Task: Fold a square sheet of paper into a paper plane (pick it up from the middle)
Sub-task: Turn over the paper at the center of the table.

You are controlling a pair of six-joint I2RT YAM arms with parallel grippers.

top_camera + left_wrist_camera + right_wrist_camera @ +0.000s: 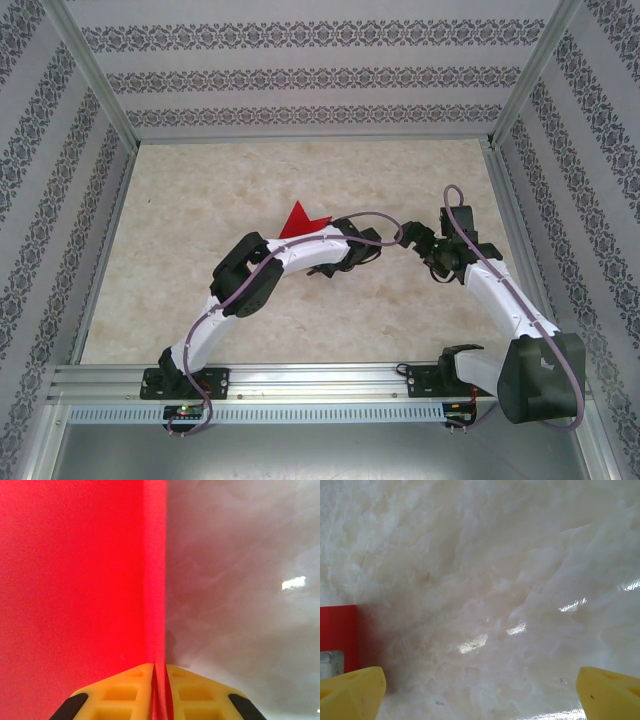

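A: Marble-look surface, pale beige, w/ patterned wallpaper walls on 3 sides & a metal rail along the near edge. Where's the paper?

B: Paper plane sits abt mid-surface. It's bright red, w/ a point toward the far wall & a notch on its right side. Its near part is hidden under the left arm.

A: Left claw?

B: Left claw is clamped on the plane. Wrist cam shows both yellow fingers almost together, w/ a thin red fold pinched btwn them. The fold runs straight up the pic. A broad red face lies left of it, and blurry grey-white surface lies right of it.

A: Plane lifted or flat?

B: Can't tell from these views.

A: Right claw?

B: Right claw has its jaws wide apart. Its yellow tips sit in the 2 bottom corners of its cam, w/ bare glossy surface btwn them. A red edge of the plane shows at the left side of that pic, just above the left-hand tip. It's near the tip but not touching it. There's a small greyish bit below the red, too unclear to name.

A: Arms from above?

B: Right arm bends in from the right. Both wrists come close together near centre, just right of the red. The claws look near each other, but contact btwn them can't be made out.
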